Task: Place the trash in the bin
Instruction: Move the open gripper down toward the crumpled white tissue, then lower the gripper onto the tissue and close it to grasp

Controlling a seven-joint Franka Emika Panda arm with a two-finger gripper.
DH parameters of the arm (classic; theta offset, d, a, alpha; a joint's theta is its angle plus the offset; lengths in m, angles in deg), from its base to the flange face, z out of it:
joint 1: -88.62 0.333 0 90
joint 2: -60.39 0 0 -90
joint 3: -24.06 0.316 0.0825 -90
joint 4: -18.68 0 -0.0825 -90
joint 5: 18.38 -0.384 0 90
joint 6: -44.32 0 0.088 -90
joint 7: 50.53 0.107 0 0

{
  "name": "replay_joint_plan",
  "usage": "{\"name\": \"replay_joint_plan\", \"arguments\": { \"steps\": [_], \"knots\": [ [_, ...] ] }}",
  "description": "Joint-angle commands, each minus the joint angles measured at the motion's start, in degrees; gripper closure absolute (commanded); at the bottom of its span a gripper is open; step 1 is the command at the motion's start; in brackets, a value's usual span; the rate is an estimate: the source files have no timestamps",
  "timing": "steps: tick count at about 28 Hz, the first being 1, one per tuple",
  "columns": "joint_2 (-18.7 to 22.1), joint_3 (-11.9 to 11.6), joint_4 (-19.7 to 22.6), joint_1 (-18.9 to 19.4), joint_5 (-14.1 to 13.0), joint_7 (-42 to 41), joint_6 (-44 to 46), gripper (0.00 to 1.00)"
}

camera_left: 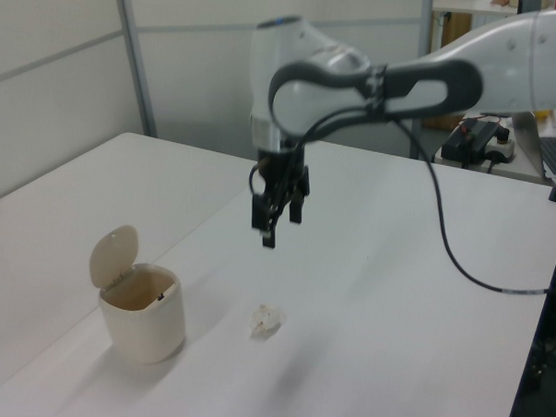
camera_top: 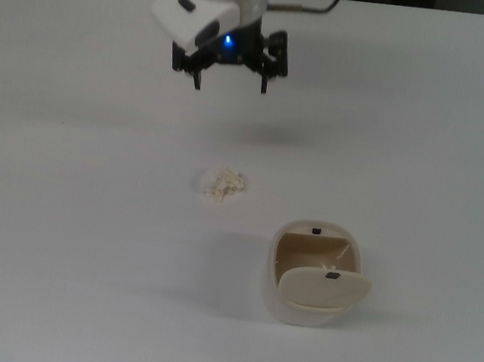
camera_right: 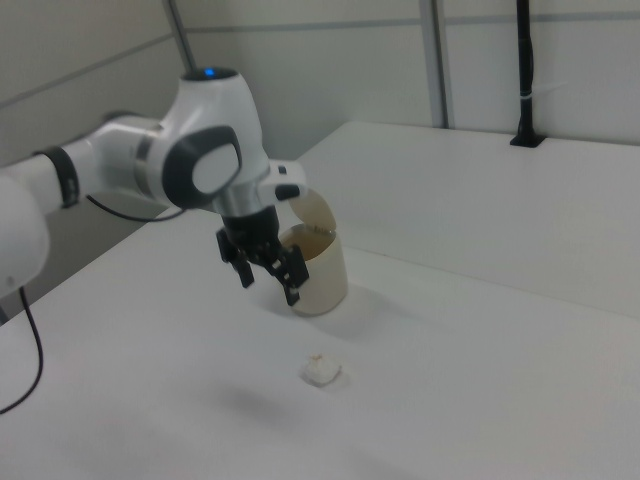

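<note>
My gripper (camera_top: 230,84), fingers spread and empty, hangs above the trash (camera_top: 223,183) beside the open bin (camera_top: 311,281).

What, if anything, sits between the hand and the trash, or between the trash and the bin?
Nothing visible. The hand hangs open above bare table, apart from the trash. Only bare surface separates the trash from the bin, whose lid is up.
</note>
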Motion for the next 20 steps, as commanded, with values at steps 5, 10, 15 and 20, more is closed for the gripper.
{"name": "replay_joint_plan", "arguments": {
  "steps": [5,10,15,20],
  "knots": [
    [-5.4,-0.4,0.6,1.6,3.2,3.8,-5.8,0.00],
    [-7.1,-0.4,0.6,1.6,5.3,4.5,-7.0,0.00],
    [-8.8,-0.4,0.9,1.6,7.0,6.0,-8.9,0.00],
    [-10.6,-0.4,3.4,2.3,10.1,8.7,-12.3,0.00]
  ]
}}
